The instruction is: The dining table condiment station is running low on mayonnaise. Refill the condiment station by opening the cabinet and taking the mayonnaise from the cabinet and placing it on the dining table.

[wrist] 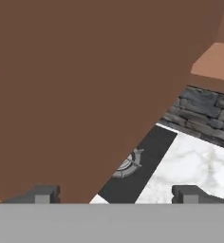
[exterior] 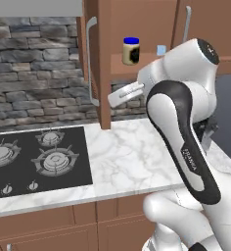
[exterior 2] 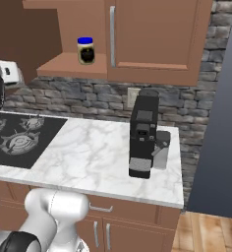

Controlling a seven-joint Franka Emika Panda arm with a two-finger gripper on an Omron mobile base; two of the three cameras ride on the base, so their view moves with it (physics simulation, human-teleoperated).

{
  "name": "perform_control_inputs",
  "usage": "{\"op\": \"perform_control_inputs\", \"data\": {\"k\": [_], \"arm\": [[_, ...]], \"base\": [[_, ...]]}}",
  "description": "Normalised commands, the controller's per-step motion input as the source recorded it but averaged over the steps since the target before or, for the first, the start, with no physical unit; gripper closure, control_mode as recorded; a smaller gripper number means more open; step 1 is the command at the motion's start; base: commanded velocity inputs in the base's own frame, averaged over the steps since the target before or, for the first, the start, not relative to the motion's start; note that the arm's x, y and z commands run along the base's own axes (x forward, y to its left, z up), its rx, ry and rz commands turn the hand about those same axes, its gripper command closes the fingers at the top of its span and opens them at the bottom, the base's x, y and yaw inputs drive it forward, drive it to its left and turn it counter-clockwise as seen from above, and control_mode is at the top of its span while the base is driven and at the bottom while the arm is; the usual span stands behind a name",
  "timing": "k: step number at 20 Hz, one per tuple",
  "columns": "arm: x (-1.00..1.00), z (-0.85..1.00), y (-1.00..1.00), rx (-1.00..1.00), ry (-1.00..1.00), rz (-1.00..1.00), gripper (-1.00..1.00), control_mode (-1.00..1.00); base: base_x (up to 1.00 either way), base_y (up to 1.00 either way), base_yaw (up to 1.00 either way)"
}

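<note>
Mayonnaise upright on the cabinet shelf, door swung open to the left, above the marble counter right of the stove. Gripper close against that brown door panel, fingers spread wide, holding nothing. Best backed off the door, swung right around its edge, then brought level at the jar's middle before closing.

Arm is showing glossy white rounded shells, with a black curved panel carrying small white lettering. Dark cap at the upper joint. Fingertips are appearing dark grey, blocky.
</note>
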Motion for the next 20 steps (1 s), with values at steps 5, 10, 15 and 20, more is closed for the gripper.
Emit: {"op": "perform_control_inputs", "data": {"k": [5, 10, 15, 20], "arm": [[0.26, 0.47, -1.0, -0.11, -0.02, -0.33, -1.0, -1.0], [0.69, 0.36, -0.64, -0.03, 0.0, -0.48, -1.0, -1.0], [1.0, 0.06, -0.08, 0.0, -0.03, -0.44, -1.0, -1.0], [1.0, 0.04, -0.09, 0.01, -0.08, -0.09, -1.0, -1.0]], "base": [[0.0, 0.0, 0.0], [0.0, 0.0, 0.0], [0.0, 0.0, 0.0], [0.0, 0.0, 0.0]]}}
